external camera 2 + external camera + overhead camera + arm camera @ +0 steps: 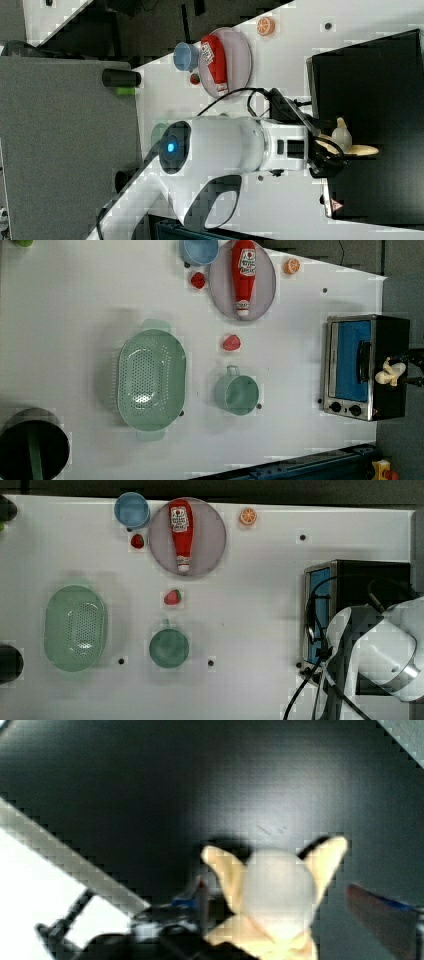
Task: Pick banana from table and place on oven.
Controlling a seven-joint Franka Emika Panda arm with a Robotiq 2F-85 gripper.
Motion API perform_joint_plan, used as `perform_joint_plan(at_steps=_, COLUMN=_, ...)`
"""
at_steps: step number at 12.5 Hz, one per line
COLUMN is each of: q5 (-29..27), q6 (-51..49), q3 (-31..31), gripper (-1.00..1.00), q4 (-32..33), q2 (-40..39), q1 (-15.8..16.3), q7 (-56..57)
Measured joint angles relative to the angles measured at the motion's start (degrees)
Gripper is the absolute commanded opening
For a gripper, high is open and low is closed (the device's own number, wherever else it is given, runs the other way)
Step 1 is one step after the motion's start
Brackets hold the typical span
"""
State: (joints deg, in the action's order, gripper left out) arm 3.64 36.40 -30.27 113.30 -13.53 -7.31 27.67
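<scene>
The pale-yellow banana (277, 895), peel flaps splayed, is at the oven's black top (200, 780), close to the surface. My gripper (277, 890) straddles it, open; one finger (201, 892) and the other show a small gap to the whitish flesh on each side. In the left view the banana (391, 372) is over the oven (390, 335) top near the left view's right edge, with the gripper (412, 370) beside it. In the right view the banana (345, 140) lies on the oven (370, 75) in front of the gripper (330, 150). The arm (390, 645) covers the oven (370, 575) on the white table (250, 605).
On the table are a green colander (75, 627), a teal cup (169, 647), two strawberries (172, 597), a plate (210, 545) with a ketchup bottle (181, 532), a blue bowl (131, 509) and an orange slice (247, 516). Cables (315, 630) hang by the oven door.
</scene>
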Motion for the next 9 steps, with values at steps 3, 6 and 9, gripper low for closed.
perform_joint_plan(at_steps=3, q5=1.5, q6=-1.3, q3=0.6, gripper=1.00, q4=-1.0, q2=1.9, q1=1.1, q7=0.2)
perform_joint_plan(at_steps=6, q5=1.9, q6=-17.4, q3=3.1, gripper=1.00, q4=-5.9, q2=3.7, q1=1.2, q7=4.1)
perform_joint_plan(at_steps=9, q5=0.6, q6=-27.4, q3=11.1, gripper=1.00, q4=-8.4, q2=9.5, q1=1.9, q7=2.4)
